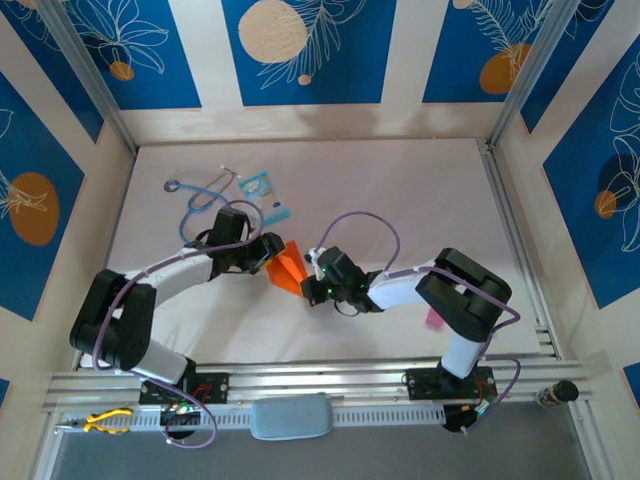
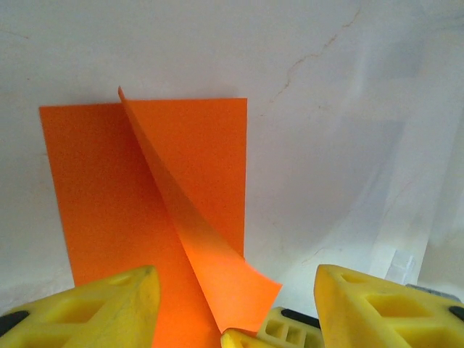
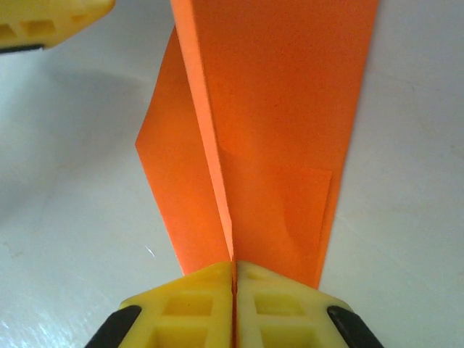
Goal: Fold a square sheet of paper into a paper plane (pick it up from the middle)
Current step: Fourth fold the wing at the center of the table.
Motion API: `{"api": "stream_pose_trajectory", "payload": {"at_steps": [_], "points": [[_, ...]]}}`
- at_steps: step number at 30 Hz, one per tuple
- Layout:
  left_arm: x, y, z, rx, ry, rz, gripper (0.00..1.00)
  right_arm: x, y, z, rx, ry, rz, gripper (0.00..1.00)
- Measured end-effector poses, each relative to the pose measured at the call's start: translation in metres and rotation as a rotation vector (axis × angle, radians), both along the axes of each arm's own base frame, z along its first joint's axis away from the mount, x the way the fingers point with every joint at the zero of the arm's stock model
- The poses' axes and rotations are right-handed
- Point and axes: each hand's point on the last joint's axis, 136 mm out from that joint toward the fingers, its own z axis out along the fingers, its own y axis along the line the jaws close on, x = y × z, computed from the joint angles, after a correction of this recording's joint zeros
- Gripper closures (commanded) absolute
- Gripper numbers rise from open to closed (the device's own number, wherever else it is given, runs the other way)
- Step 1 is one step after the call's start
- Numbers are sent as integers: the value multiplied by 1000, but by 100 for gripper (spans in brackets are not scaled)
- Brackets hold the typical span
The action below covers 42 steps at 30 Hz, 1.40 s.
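The square sheet of paper (image 1: 287, 267) is bright orange and lies folded on the white table between the two grippers. In the left wrist view the sheet (image 2: 109, 196) lies flat with one flap (image 2: 210, 246) curling up off it. My left gripper (image 2: 233, 283) is open, its yellow fingers (image 2: 109, 308) standing wide on either side of that flap's corner without touching it. My right gripper (image 3: 234, 279) is shut on the sheet's upright centre crease (image 3: 214, 145) at its near end. From above, the left gripper (image 1: 268, 250) is at the sheet's left and the right gripper (image 1: 312, 284) at its lower right.
A stethoscope (image 1: 200, 195) and a light-blue patterned packet (image 1: 258, 185) lie at the back left. A small pink strip (image 1: 434, 318) lies by the right arm's base. Yellow-handled pliers (image 1: 105, 420) rest on the front rail. Walls close in the table on three sides.
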Motion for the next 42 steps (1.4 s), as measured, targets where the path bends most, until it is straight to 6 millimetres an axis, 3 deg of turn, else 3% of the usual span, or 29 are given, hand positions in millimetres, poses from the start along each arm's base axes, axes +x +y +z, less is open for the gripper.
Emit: {"api": "stream_pose_trajectory", "payload": {"at_steps": [11, 21, 24, 30, 42], "points": [[2, 2, -14, 3, 48, 17, 47, -6, 10, 6, -127, -165, 74, 88], [4, 6, -15, -1, 61, 42, 84, -9, 8, 6, -237, -291, 111, 81], [4, 6, -15, -2, 62, 43, 91, -8, 8, 7, -266, -325, 115, 78], [4, 6, -14, -6, 65, 46, 95, -8, 6, 9, -324, -388, 118, 75], [4, 6, -14, -7, 65, 45, 96, -3, 0, 12, -386, -445, 98, 75]]}}
